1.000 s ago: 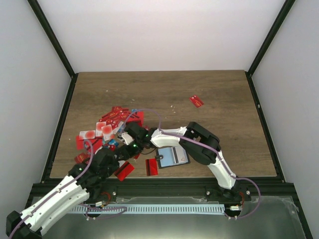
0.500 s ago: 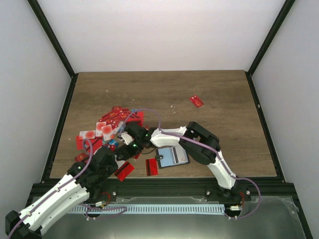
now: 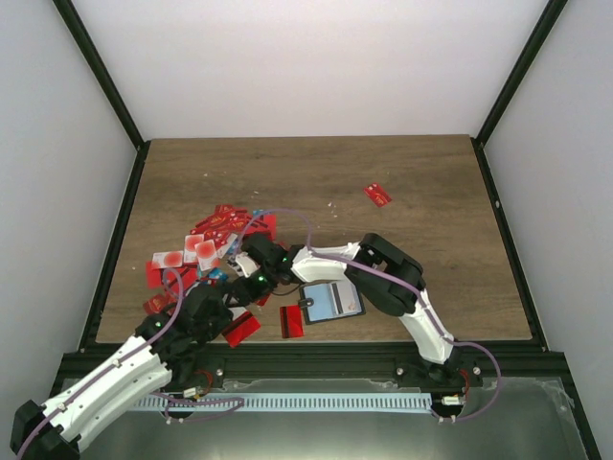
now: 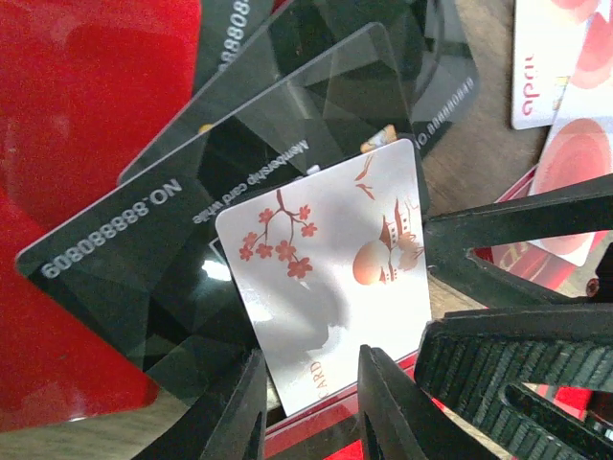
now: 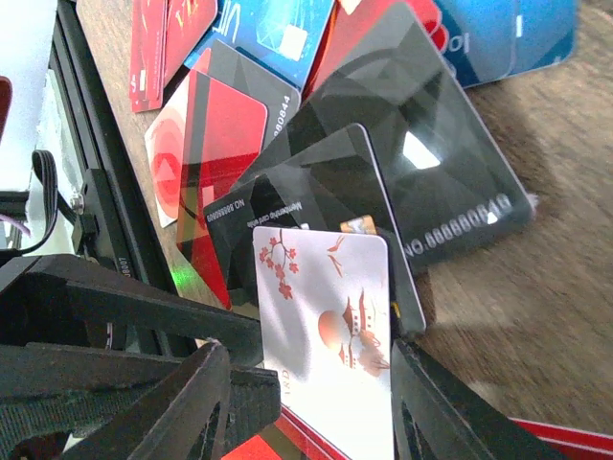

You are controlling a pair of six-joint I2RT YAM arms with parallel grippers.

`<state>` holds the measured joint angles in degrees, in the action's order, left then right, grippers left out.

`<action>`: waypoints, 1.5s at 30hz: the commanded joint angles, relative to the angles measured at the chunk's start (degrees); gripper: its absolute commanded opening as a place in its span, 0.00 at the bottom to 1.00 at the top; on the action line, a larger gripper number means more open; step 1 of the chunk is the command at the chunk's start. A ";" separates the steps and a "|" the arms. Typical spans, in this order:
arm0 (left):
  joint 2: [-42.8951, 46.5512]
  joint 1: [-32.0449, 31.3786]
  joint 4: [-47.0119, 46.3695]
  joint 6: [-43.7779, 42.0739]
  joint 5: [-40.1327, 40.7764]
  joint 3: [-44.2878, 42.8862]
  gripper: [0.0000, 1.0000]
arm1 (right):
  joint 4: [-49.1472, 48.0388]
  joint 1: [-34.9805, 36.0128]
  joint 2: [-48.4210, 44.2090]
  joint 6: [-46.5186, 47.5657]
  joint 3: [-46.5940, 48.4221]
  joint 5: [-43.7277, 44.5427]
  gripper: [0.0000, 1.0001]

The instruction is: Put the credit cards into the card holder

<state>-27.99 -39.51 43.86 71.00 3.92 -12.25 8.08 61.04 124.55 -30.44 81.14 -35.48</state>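
Your left end effector point(image 4: 313, 356) has its two fingers a little apart. You can see the face of a white card point(image 4: 326, 249) through the gap, and nothing is pinched between them. The card is printed with red blossom and a pagoda. It leans tilted on the heap, and its lower end runs behind the right-hand finger at the bottom of the left wrist view.

Your right end effector point(image 5: 308, 353) sits beside it, showing at the right edge of that same view. Its fingers are set wider, with the same white card between them. You cannot tell from either wrist view whether they press on the card's edges.

Under the white card lie fanned black cards point(image 4: 124, 259) with pale numbers. A big red card point(image 4: 77, 144) fills the upper left of the left wrist view. In the right wrist view, blue cards point(image 5: 517, 38) lie along the top.

From above, both end effectors meet left of centre in the lower half of the frame. They are at the near edge of the pile of credit cards point(image 3: 206, 244) spread on the desk point(image 3: 316, 172).

The card holder point(image 3: 331, 302) lies flat just to their right, below the right arm's forearm, showing a grey-blue face inside a dark rim. A dark red card point(image 3: 291, 321) lies just beside its left edge. A lone red card point(image 3: 377, 195) sits well apart in the upper right of the desk.
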 commanded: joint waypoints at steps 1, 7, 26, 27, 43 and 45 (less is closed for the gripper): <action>0.73 -0.09 -3.40 0.60 -0.43 3.85 0.30 | 2.75 -0.70 0.20 0.84 -3.97 -0.69 0.49; 2.00 -0.04 -11.31 -0.96 -0.19 5.74 0.30 | 0.02 -3.24 -2.17 0.82 -7.40 -4.38 0.48; 0.54 0.01 -20.69 -6.02 0.08 6.54 0.29 | -13.48 -7.46 -5.56 -1.50 -14.08 -19.44 0.44; 0.36 0.02 -21.25 -6.16 -0.05 6.79 0.29 | -13.86 -7.55 -5.52 -1.80 -14.02 -19.42 0.43; 1.53 -0.02 -29.56 -12.27 -5.15 7.86 0.27 | -14.46 -9.84 -0.71 -4.39 -12.39 -15.01 0.36; 1.51 -0.02 -29.77 -12.63 -4.92 7.86 0.26 | -14.28 -9.80 -0.75 -4.46 -12.49 -14.84 0.36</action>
<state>-27.09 -39.46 16.86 60.84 0.51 -5.74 -6.70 50.87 122.04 -34.59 67.46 -51.00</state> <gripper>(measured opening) 0.267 0.360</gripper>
